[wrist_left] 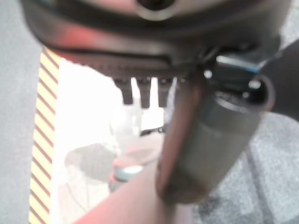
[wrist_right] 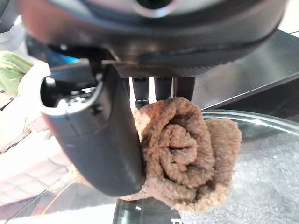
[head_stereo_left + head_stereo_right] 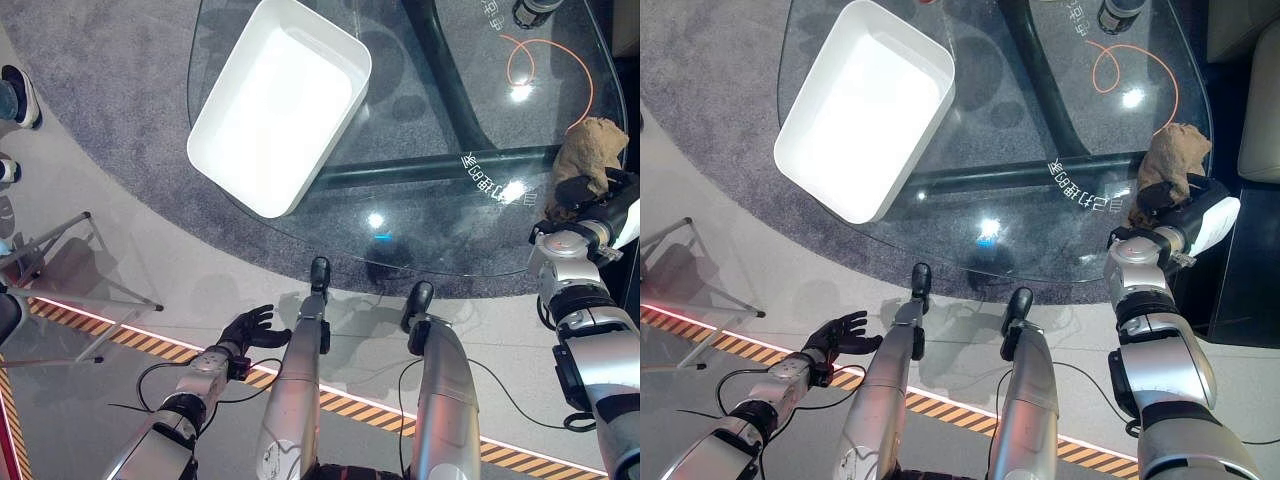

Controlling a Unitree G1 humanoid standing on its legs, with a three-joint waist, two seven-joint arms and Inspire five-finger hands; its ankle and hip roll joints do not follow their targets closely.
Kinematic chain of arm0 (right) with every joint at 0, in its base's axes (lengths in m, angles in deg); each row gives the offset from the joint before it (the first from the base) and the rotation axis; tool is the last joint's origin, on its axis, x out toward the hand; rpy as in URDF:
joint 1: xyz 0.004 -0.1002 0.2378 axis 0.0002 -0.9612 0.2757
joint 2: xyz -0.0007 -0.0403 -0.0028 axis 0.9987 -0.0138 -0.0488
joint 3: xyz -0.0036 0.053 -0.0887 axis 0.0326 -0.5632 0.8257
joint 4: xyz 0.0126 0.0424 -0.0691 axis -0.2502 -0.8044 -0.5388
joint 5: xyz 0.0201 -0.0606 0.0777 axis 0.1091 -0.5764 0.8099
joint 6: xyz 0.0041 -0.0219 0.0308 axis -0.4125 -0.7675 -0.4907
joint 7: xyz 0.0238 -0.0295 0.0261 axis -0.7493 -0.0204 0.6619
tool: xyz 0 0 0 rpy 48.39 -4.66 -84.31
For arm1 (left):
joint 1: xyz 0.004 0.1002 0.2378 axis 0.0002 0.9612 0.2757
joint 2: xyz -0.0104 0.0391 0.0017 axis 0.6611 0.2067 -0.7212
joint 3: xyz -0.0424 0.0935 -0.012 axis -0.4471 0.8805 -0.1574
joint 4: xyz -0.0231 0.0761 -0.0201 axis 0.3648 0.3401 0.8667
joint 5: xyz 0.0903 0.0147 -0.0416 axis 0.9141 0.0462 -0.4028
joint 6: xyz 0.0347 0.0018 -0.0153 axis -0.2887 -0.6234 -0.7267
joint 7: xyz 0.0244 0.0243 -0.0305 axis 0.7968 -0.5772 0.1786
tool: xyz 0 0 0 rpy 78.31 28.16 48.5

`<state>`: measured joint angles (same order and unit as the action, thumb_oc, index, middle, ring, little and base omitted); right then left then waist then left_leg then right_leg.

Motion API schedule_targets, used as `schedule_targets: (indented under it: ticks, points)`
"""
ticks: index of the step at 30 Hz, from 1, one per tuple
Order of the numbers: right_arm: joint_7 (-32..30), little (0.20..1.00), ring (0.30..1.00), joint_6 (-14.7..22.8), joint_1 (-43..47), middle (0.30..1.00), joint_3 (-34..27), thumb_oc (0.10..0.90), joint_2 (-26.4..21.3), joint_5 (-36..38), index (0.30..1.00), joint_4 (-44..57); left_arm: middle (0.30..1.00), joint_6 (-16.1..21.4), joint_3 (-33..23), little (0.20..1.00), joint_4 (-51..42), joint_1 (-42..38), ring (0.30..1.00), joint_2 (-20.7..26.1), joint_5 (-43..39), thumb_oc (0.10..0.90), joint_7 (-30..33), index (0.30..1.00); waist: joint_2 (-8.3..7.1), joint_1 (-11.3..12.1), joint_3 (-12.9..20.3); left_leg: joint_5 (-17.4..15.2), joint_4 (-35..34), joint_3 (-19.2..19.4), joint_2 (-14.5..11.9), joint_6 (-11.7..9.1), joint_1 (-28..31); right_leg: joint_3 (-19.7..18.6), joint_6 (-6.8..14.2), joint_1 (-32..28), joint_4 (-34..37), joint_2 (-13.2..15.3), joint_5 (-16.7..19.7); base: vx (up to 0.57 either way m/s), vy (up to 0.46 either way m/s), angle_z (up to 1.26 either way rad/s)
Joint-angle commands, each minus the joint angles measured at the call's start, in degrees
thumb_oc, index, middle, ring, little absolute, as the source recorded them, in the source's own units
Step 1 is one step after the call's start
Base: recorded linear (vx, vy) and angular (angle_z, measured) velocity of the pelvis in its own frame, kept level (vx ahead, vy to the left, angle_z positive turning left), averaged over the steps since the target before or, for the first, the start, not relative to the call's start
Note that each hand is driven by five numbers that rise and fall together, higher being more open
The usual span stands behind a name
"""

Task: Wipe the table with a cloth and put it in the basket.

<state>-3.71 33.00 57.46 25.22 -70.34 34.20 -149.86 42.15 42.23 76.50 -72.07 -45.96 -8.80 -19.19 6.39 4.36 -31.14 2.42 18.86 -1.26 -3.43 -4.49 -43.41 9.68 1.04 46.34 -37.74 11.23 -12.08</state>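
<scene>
A crumpled brown cloth [image 3: 590, 148] rests at the right edge of the round glass table [image 3: 450, 225]. My right hand [image 3: 580, 190] is shut on it, and in the right wrist view the thumb [image 2: 100, 140] and fingers pinch the bunched cloth [image 2: 187, 154] just over the glass rim. The white rectangular basket [image 3: 210, 140] stands on the table's left part, with nothing in it. My left hand [image 3: 248, 328] hangs low over the floor beside the table, fingers relaxed and holding nothing.
A dark table frame shows through the glass [image 3: 440, 170]. An orange cable loop [image 3: 545, 60] and a dark round object [image 3: 535, 10] lie at the far side. A metal stand [image 3: 70, 270] is on the floor to the left, and a person's shoe [image 3: 20, 95] shows at the far left.
</scene>
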Motion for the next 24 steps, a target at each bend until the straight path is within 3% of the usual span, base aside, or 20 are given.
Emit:
schedule_targets:
  ticks: [1,5,13,24]
  points:
    - [-4.5,0.2,0.3,3.2,5.5,0.3,3.0,0.1,-6.3,-7.1,0.3,6.3,0.9,0.2,-0.3,0.9,2.7,2.7,0.9,1.3,-0.1,0.8,-0.2,0.9,0.03,-0.1,1.3,-4.8,7.1,3.1,0.8,3.0,1.1,-0.4,1.3,-2.0,5.9,-1.8,7.2,0.0,0.0,0.0]
    - [-3.7,0.2,0.3,2.7,6.1,0.3,4.5,0.1,-5.9,-9.9,0.3,7.4,0.9,0.3,-0.2,0.9,2.9,2.7,0.9,1.2,0.0,0.8,-0.3,0.9,0.07,0.0,1.3,-4.8,7.0,3.1,0.9,3.0,1.3,-0.2,1.2,-2.2,6.0,-1.7,7.2,0.0,0.0,0.0]
    - [1.3,0.2,0.3,-2.0,6.9,0.3,11.7,0.1,-4.1,-17.8,0.3,16.5,0.9,0.1,-0.4,0.9,2.2,2.8,0.9,0.7,0.3,0.8,-0.1,0.9,0.06,-0.1,1.3,-4.5,6.6,3.4,1.0,2.8,1.4,-0.2,1.0,-2.2,6.5,-1.7,7.3,0.0,0.0,0.0]
    - [9.5,0.2,0.3,-3.8,7.2,0.3,18.9,0.1,-1.2,-23.8,0.3,22.4,0.9,1.0,-0.3,0.9,2.9,2.7,0.9,-0.8,0.9,0.8,0.4,0.9,0.56,-0.1,1.3,-4.0,6.1,3.9,1.3,2.5,2.0,-0.1,0.7,-2.7,7.0,-1.4,7.3,0.0,0.0,0.0]
